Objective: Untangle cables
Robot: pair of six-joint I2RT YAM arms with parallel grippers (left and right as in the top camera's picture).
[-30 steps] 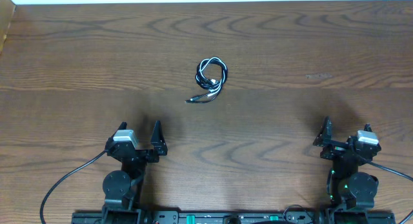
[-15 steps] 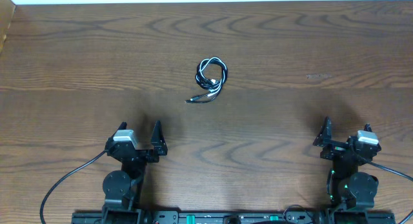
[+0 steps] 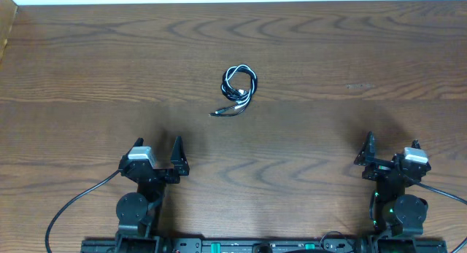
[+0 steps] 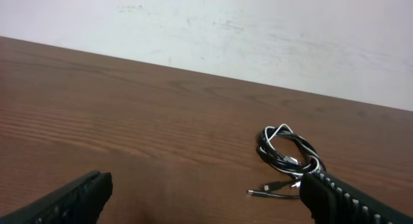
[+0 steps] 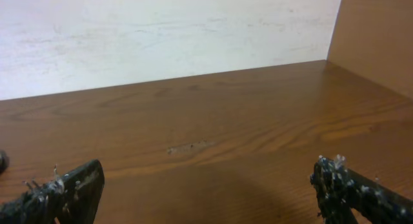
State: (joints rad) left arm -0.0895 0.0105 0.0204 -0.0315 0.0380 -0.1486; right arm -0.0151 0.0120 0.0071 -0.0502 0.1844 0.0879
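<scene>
The black and white cables [image 3: 237, 90] lie coiled together in one small tangle in the middle of the wooden table, with plug ends sticking out toward the front left. They also show in the left wrist view [image 4: 288, 156], ahead and to the right. My left gripper [image 3: 157, 152] is open and empty near the front left, well short of the tangle. My right gripper [image 3: 392, 151] is open and empty near the front right. The cables just show at the left edge of the right wrist view.
The wooden table [image 3: 328, 49] ends at a white wall along the back. A small pale scuff [image 3: 359, 86] marks the wood right of the cables. A wooden side panel [image 5: 381, 37] stands at the far right. Thick black arm cables [image 3: 69, 205] trail at the front.
</scene>
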